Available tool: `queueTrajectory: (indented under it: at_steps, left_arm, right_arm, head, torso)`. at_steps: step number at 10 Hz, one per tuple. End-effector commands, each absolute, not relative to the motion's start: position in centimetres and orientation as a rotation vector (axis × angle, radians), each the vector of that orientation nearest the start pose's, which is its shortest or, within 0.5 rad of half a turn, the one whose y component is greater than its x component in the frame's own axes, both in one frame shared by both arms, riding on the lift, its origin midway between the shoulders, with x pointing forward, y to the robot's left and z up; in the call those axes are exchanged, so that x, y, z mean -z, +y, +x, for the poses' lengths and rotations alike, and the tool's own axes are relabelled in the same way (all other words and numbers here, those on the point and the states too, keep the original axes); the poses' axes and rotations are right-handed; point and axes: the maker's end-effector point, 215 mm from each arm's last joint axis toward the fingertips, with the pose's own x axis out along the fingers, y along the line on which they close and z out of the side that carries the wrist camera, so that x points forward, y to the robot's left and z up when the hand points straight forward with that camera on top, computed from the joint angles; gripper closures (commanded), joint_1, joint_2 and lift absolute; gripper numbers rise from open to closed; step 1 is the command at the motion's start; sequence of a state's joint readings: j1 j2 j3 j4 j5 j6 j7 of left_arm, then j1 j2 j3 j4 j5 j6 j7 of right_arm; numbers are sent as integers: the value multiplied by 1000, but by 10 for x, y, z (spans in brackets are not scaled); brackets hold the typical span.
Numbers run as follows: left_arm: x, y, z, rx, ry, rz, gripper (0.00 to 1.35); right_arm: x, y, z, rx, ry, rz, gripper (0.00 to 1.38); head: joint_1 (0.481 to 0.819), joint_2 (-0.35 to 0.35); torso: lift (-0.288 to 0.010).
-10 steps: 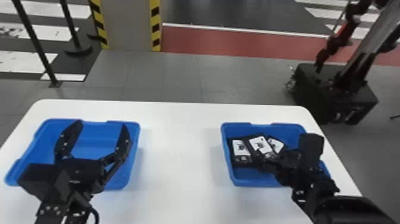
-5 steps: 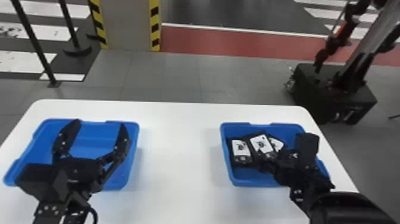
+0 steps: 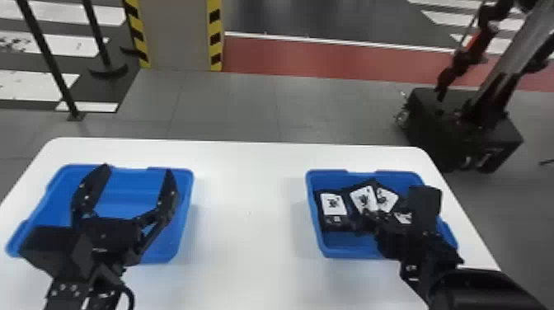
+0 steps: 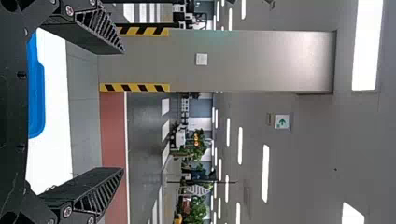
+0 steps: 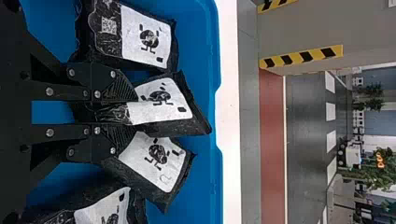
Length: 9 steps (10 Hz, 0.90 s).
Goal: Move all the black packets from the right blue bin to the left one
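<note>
Right end effector (image 3: 373, 218) edged left; gripped packet (image 5: 161, 111) points lengthwise toward far rim.

Bright — ceiling lights (image 4: 367, 44) glaring

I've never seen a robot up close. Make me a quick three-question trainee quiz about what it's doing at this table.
1. True or false: the left hand has its fingers spread apart.
2. Which one grips a black packet?
A) the left hand
B) the right hand
C) neither
3. Fill in: the packets in view lie in the blue bin on the robot's ____.

Key: 1 true; 2 B; 3 right
</note>
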<state>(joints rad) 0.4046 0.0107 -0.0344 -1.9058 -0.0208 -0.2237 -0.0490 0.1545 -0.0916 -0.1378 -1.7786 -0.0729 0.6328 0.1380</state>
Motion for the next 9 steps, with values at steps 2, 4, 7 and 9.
queueTrajectory:
  at_steps: [2, 4, 7, 9]
  left_arm:
    - [300, 196, 468, 89, -166, -23, 134]
    - [281, 197, 467, 83, -203, -61, 134]
    - [267, 196, 465, 85, -201, -64, 134]
    - [265, 197, 465, 83, -201, -82, 134]
  right_arm:
    - [472, -289, 493, -33, 514, 75, 1061]
    - [425, -272, 480, -75, 390, 120, 1061]
    - [361, -230, 494, -261, 229, 219, 1061]
    - [332, -218, 497, -299, 180, 225, 1061]
  head:
    - [695, -117]
    - [695, -106]
    - [695, -64]
    - [695, -37]
  torso:
    - [-110]
    - [-110]
    - [-110]
    - [-110]
